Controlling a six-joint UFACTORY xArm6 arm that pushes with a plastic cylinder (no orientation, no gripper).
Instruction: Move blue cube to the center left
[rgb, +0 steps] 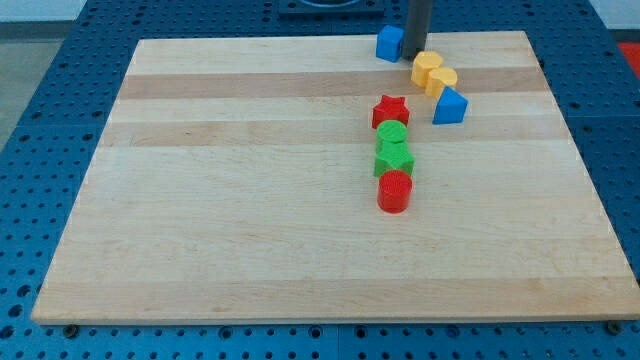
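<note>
Board (250, 230): we see a pale wooden board on a blue perforated table (60, 60); its nearest third, toward the view's bottom, carries no blocks
Red cylinder (395, 191): nearest to us of all the blocks, right of the board's middle, at the bottom end of a short column
Green star-like block (394, 160): we see it touching the red cylinder from above in the view
Green cylinder (392, 134): just above the other green piece and pressed against it; we read it as round, though its outline is small
Red star (391, 110): top of that column, touching the green cylinder
Blue triangular block (450, 106): to the view's right of the red star, a little apart from it
Yellow block (434, 74): we make out two rounded yellow lobes, just above the blue triangular block and about touching it; we cannot tell whether it is one piece or two
Blue cube (389, 43): far side of the board, near the top edge and right of centre, well apart from the centre left
My tip (413, 56): the dark rod comes down from the view's top; its end sits at the blue cube's right side, touching or nearly so, with the yellow block just below and right
Jaws: we have none to report, since the arm ends in a plain rod that holds nothing
</note>
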